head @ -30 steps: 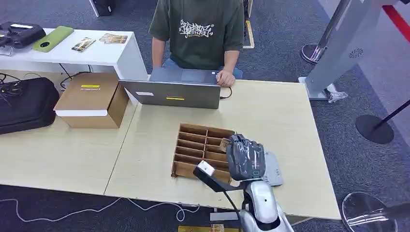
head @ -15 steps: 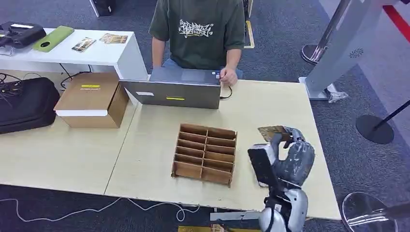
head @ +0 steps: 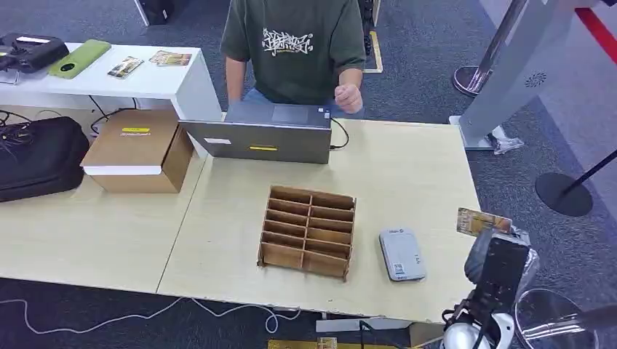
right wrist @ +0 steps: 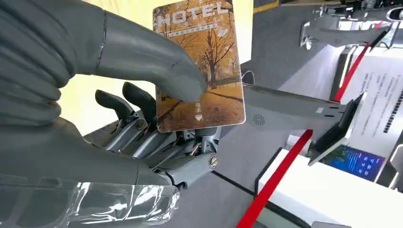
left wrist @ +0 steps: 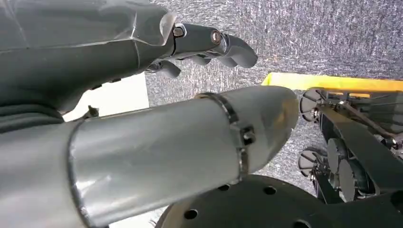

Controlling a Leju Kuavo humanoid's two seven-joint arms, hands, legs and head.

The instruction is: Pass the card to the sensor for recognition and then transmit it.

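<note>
The big wooden surface [head: 407,167] holds a cardboard divider tray [head: 308,232] and, just beside it, the grey card reader [head: 401,254], lying flat so a card can pass over it. My right robot hand [head: 498,258] pinches the hotel card [right wrist: 199,66] off past the edge. My left robot hand [left wrist: 209,45] holds nothing, fingers curled loosely.

Right hand [right wrist: 119,118]: thick grey thumb, dark metal fingers with visible screws, clear plastic wrap over ribbed grey cover. Left hand [left wrist: 209,45]: grey fingers, silver forearm.
</note>
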